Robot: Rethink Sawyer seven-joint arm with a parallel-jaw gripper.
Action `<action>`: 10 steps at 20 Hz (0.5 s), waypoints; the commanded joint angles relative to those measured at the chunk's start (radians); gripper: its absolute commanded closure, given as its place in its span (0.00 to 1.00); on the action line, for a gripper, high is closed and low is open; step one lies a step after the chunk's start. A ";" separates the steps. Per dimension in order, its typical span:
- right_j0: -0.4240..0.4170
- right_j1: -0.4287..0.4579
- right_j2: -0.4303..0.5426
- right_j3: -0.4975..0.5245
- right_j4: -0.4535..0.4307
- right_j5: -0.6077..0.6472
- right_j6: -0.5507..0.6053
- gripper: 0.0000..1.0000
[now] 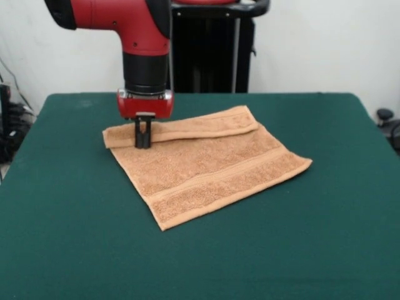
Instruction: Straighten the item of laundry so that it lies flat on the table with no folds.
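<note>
A robotics lab: pedestal-mounted red arm (119, 25); green felt table (200, 250); bare white wall (312, 44); loose cables (12, 125)

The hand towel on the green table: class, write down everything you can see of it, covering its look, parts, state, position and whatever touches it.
The hand towel is orange-tan terry cloth, roughly square, with a woven band stripe near its front edge and hemmed borders. It lies turned at an angle on the dark green table, near the middle, mostly flat. Its far edge is folded over onto itself, forming a long strip across the top. The gripper comes down from above onto the left end of that folded strip, its black fingers close together at the cloth; whether they pinch it is unclear.
</note>
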 commanded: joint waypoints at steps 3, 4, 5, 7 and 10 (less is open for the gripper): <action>0.032 0.126 -0.035 0.160 0.025 0.018 0.113 1.00; 0.030 0.120 -0.034 0.165 0.031 0.024 0.110 1.00; 0.028 0.114 -0.032 0.168 0.031 0.023 0.107 1.00; 0.035 0.101 -0.035 0.173 0.029 0.012 0.104 1.00; 0.040 0.100 -0.041 0.171 0.033 -0.002 0.108 1.00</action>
